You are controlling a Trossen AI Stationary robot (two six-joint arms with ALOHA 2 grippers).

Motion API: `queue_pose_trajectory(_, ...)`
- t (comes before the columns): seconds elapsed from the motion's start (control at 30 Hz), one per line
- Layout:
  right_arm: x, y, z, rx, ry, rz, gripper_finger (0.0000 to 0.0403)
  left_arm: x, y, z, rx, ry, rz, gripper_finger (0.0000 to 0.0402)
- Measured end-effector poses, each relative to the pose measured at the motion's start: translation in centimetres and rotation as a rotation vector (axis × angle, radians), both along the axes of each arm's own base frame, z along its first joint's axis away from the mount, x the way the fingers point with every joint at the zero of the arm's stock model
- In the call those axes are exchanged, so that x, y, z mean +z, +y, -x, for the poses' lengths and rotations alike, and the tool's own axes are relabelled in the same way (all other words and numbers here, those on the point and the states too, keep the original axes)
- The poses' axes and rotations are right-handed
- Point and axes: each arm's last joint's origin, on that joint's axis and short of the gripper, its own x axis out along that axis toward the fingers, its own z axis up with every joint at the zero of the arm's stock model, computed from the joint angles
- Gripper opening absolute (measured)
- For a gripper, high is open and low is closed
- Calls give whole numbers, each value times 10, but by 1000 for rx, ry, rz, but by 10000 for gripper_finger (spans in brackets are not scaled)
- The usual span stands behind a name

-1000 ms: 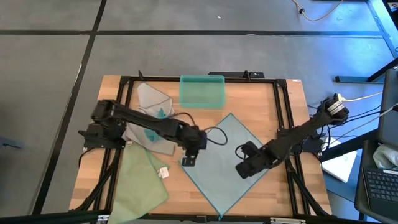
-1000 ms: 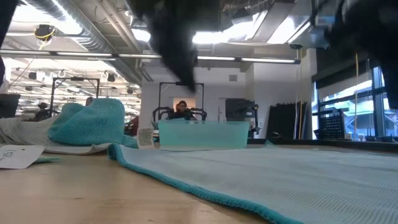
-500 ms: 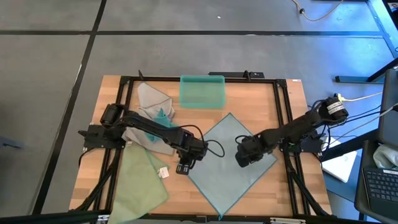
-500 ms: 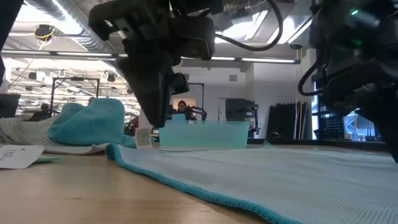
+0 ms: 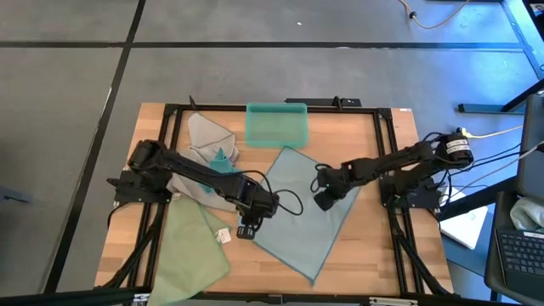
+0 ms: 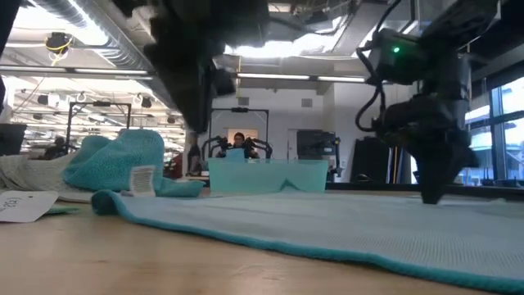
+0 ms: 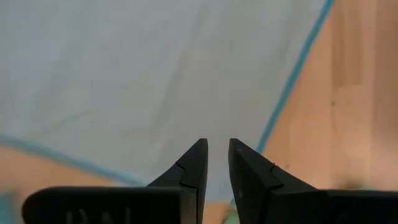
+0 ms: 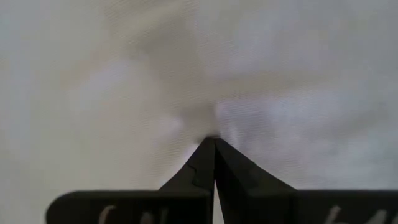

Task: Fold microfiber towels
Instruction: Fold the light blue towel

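Both grippers work on one pale blue towel (image 5: 297, 212) spread flat at the table's (image 5: 374, 263) centre. Right gripper (image 5: 324, 199), at the towel's two o'clock side, has its fingers pressed together with the tips down on the cloth, which puckers around them. Left gripper (image 5: 247, 228) hangs at the towel's nine o'clock edge, fingers (image 7: 194, 165) a narrow gap apart; no cloth sits between them.

No fold shows in this towel yet, so I judge the task barely begun. A green towel (image 5: 194, 246) lies loose at seven o'clock. A grey towel (image 5: 206, 136) and a crumpled teal one (image 6: 115, 160) sit heaped at ten o'clock, unfolded. The bin (image 5: 276, 124) stands at twelve o'clock.
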Motion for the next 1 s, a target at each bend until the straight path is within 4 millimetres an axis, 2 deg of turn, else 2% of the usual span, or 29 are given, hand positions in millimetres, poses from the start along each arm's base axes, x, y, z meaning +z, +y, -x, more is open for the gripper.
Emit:
queue_pose_trajectory(0.23, 6, -29, -8, 117, -39, 114, 11, 53, 19, 21, 161, -141, -14, 56)
queue_pose_trajectory(0.37, 12, -40, -15, 106, -32, 74, 11, 77, 27, 36, 212, -204, -32, 56)
queue_pose_trajectory(0.5, 32, -40, -28, 124, -59, 45, 11, 96, 33, 50, 240, -269, -59, 56)
queue_pose_trajectory(0.6, 56, -35, -41, 195, -78, 72, 11, 105, 35, 57, 254, -305, -71, 56)
queue_pose_trajectory(0.77, 101, -20, -62, 320, -158, 113, 11, 109, 35, 59, 258, -319, -77, 56)
queue_pose_trajectory(0.87, 120, 7, -70, 410, -240, 92, 11, 106, 30, 58, 206, -314, -91, 56)
queue_pose_trajectory(1.0, 122, 52, -67, 470, -258, 30, 11, 94, 21, 55, 71, -277, -93, 56)
